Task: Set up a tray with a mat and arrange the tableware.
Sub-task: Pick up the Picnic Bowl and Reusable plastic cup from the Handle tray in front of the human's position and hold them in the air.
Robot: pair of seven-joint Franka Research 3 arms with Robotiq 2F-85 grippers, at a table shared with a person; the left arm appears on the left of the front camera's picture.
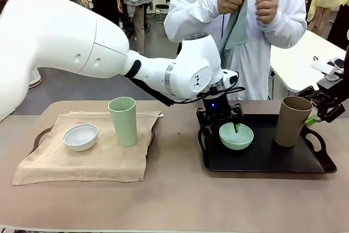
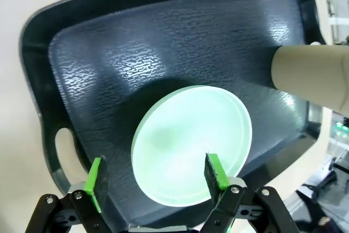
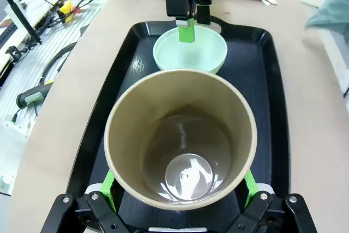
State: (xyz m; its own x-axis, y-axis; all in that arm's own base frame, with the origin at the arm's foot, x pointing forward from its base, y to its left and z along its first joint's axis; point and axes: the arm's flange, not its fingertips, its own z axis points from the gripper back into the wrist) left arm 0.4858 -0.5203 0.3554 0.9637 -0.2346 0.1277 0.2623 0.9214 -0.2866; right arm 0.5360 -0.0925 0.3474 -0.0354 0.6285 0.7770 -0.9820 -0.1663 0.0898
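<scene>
Left tool [image 1: 220,119] is standing over the near-left part of the black tray [image 1: 262,159], its two fingers spread apart. One green pad [image 2: 216,170] is reaching inside the small mint-green bowl [image 1: 236,136] while the other pad is staying outside the rim, on the tray floor side; so the fingers are straddling the bowl's wall. Whether either pad is touching the wall, I cannot tell.

The mint-green bowl is sitting upright on the tray's left half.

Right tool [image 3: 180,189] is sitting with its fingers wide apart on either side of the tall brown cup [image 1: 292,120], near the cup's rim. The cup is standing upright on the tray's right half, well apart from the bowl. Contact between pads and cup is not clear from the right wrist view.

On the counter [image 1: 174,200] at left, a beige mat [image 1: 82,159] is lying over a second tray. The small white bowl [image 1: 80,136] and tall pale-green cup [image 1: 122,120] are standing on it, near each other.

Across the counter a person is holding a grey-green cloth [image 1: 235,25] in one hand.
</scene>
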